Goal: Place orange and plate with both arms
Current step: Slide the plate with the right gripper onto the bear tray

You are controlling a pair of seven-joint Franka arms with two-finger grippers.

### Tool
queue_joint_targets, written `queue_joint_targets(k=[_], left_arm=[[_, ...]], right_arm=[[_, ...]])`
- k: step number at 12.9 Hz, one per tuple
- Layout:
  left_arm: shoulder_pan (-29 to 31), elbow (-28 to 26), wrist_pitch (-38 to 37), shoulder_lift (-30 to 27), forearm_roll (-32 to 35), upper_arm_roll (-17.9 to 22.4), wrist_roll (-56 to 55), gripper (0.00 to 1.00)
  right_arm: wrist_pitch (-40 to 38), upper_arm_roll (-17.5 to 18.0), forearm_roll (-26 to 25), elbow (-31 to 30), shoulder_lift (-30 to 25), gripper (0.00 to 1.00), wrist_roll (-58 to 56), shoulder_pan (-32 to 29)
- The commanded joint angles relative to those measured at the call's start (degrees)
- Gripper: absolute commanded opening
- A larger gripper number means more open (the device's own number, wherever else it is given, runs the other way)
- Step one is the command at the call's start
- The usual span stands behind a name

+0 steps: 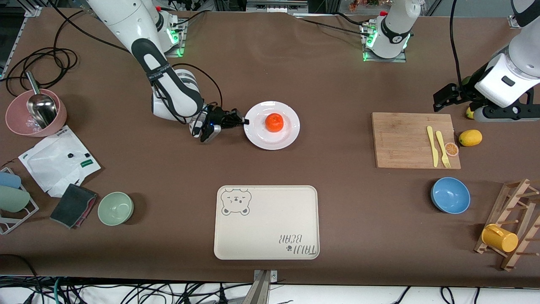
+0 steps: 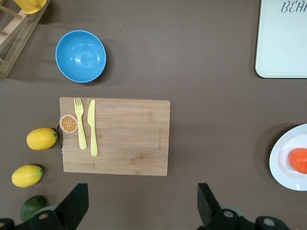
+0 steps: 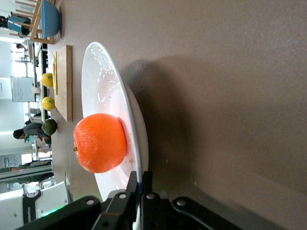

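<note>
The orange [image 1: 274, 122] sits in the middle of the white plate [image 1: 258, 139], which is held just above the brown table [image 1: 320, 84], farther from the front camera than the cream bear-print tray [image 1: 265, 221]. The right gripper [image 1: 244, 121] lies low at the plate's rim on the side toward the right arm's end of the table, its jaws pinched thin on the rim's edge — a hold that looks meant to carry plate and fruit together. The fruit rests loose, so any tilt could roll it.

The left gripper [image 1: 441, 99] hangs over bare table next to the wooden cutting board [image 1: 405, 139], jaws spread wide and holding nothing; this arm waits. On the board lie a yellow knife [image 1: 432, 146] and fork [image 1: 442, 148], with a small orange slice [image 1: 451, 148] at its edge and a lemon [image 1: 470, 137] just beside it.

Elsewhere — a blue bowl [image 1: 450, 195], a green bowl [image 1: 115, 207], a pink bowl [image 1: 19, 122] with a metal scoop [image 1: 41, 107], and a wooden rack [image 1: 512, 219] bearing a yellow cup [image 1: 499, 238]. Cables trail along the table's edges.
</note>
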Motion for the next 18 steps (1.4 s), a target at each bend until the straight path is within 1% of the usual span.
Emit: queue_joint_targets(k=[1,3,6,9,13,15,16,18], left_arm=[[-0.3,0.9,-1.2,-0.4,0.6,0.1,0.9,1.0],[-0.3,0.9,-1.2,-0.3,0.6,0.1,0.8,1.0],[-0.3,0.9,-1.2,-0.3,0.6,0.1,0.9,1.0],[-0.3,0.9,-1.2,-0.4,0.6,0.0,0.8,1.0],[-0.3,0.9,-1.2,-0.4,0.7,-0.6,0.8,1.0],[-0.3,0.9,-1.3,-0.4,0.7,-0.6,0.8,1.0],[-0.3,0.9,-1.3,-0.4,0.7,-0.7,0.8,1.0],[-0.3,0.9,-1.3,-0.4,0.7,-0.7,0.8,1.0]], right_arm=[[0.6,-0.3,0.8,3.5,0.8,0.0,6.8,0.4],[0.3,-0.9,-0.1,6.0,0.6,0.0,13.4,0.4],[0.3,-0.9,-0.1,10.4,0.9,0.0,19.1,-0.2],[0.2,-2.2,-1.4,16.8,3.4,0.0,22.7,-1.0],[-0.6,-3.8,-6.5,30.3,11.8,0.0,29.5,-1.7],[-1.2,-4.1,-8.2,36.2,16.1,0.0,33.2,-1.7],[-1.2,-4.2,-8.9,40.1,18.9,0.0,34.3,-1.8],[-1.2,-4.9,-9.3,47.0,24.1,0.0,35.0,-1.2]])
